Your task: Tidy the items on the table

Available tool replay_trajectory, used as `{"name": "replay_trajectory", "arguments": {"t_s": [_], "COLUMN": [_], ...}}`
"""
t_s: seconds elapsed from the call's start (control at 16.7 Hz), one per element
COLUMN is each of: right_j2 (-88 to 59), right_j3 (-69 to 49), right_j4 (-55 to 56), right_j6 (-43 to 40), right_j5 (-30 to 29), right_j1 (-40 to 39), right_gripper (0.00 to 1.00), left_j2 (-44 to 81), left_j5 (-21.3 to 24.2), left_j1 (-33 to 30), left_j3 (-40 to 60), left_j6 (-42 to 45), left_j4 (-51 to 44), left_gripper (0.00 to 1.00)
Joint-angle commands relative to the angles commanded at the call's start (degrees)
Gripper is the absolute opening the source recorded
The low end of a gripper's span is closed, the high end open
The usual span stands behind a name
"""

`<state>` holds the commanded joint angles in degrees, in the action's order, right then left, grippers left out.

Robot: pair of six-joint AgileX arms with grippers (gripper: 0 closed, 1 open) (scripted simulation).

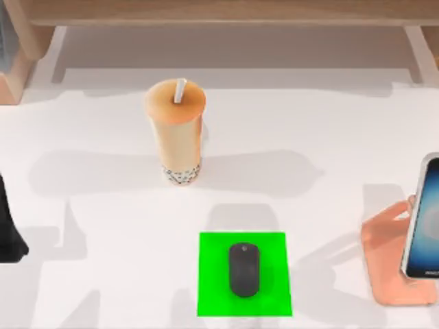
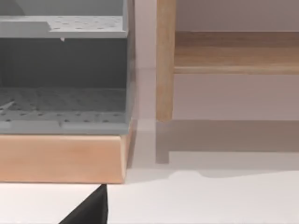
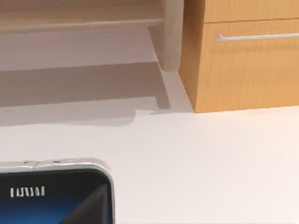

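Mouse and phone placed, cup left.
Mouse [image 1: 244, 269] on the green mat [image 1: 212, 301] at 6 o'clock, phone [image 1: 425, 219] on the stand [image 1: 387, 264] at 3; cup [image 1: 175, 130] loose mid-worktop [image 1: 309, 123]; I cannot tell either arm's fingers.

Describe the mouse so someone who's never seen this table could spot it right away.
Start from the white table and find the bright green mat near its front edge, in front of the tall bubble-tea cup. The mouse lies in the mat's middle: small, black and oval, the only dark thing on the green.
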<state>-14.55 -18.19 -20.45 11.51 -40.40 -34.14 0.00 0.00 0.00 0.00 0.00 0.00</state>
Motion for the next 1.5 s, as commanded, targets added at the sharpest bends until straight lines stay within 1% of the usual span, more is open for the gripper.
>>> {"name": "replay_trajectory", "arguments": {"t_s": [0.18,0.3,0.42,0.72,0.9,1.02,1.38,1.5], "right_j2": [4.41,7.11,9.50,13.83,14.59,14.55,14.55,14.55], "right_j3": [1.70,2.69,4.76,13.51,17.20,18.18,18.19,18.19], "right_j4": [4.36,7.24,9.88,16.66,19.65,20.43,20.45,20.45], "right_j6": [-3.67,-5.53,-7.20,-10.58,-11.40,-11.51,-11.51,-11.51], "right_j5": [3.75,8.10,13.94,31.46,38.47,40.37,40.41,40.41], "right_j1": [6.92,10.95,15.58,28.43,32.87,34.12,34.15,34.15], "right_gripper": [1.00,1.00,1.00,1.00,1.00,1.00,1.00,1.00], "left_j2": [0.00,0.00,0.00,0.00,0.00,0.00,0.00,1.72], "left_j5": [0.00,0.00,0.00,0.00,0.00,0.00,0.00,-0.81], "left_j1": [0.00,0.00,0.00,0.00,0.00,0.00,0.00,-1.08], "left_j3": [0.00,0.00,0.00,0.00,0.00,0.00,0.00,-0.06], "left_j6": [0.00,0.00,0.00,0.00,0.00,0.00,0.00,-0.04], "left_j4": [0.00,0.00,0.00,0.00,0.00,0.00,0.00,1.20], "left_gripper": [1.00,1.00,1.00,1.00,1.00,1.00,1.00,1.00]}}
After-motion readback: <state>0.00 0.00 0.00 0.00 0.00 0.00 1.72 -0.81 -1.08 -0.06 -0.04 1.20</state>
